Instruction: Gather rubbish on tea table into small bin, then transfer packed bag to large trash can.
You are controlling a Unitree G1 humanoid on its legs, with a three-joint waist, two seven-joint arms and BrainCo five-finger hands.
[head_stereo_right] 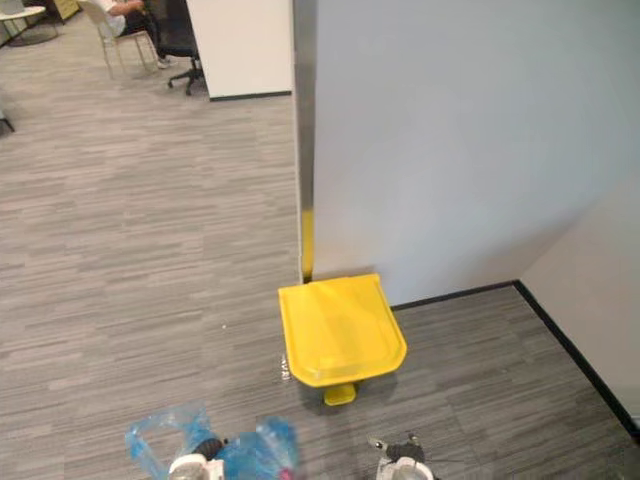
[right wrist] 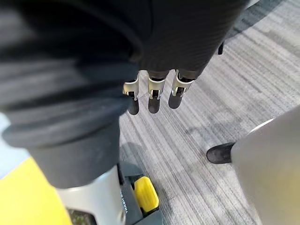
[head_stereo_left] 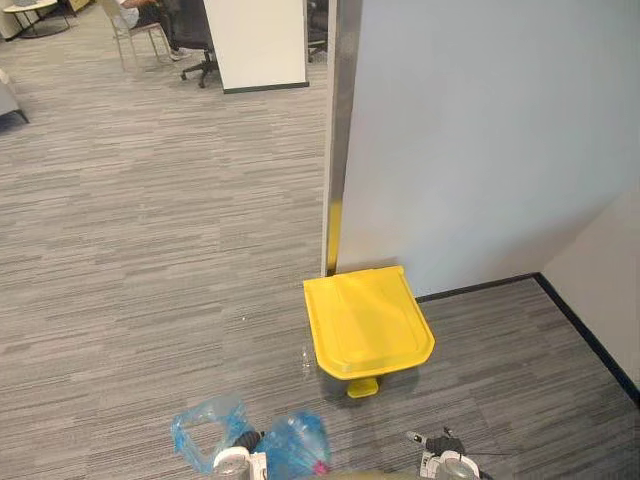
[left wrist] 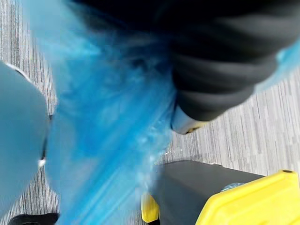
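Note:
A large bin with a shut yellow lid [head_stereo_left: 368, 320] and a yellow foot pedal [head_stereo_left: 362, 388] stands on the carpet straight ahead, against a grey partition. A crumpled blue plastic bag [head_stereo_left: 295, 445] hangs off the floor from my left hand [head_stereo_left: 232, 462], short of the bin and to its left. In the left wrist view the bag [left wrist: 108, 140] drapes past the hand's dark cover [left wrist: 220, 70] and hides the fingers, with the bin's lid [left wrist: 253, 199] below. My right hand [head_stereo_left: 445, 462] hangs near the pedal [right wrist: 146, 193], its fingers [right wrist: 154, 96] relaxed and holding nothing.
The grey partition [head_stereo_left: 480, 130] with a metal post [head_stereo_left: 340, 130] rises behind the bin, and a second wall closes the corner at right. Open carpet stretches to the left. Far back are office chairs [head_stereo_left: 195, 40], a white panel and a seated person [head_stereo_left: 130, 15].

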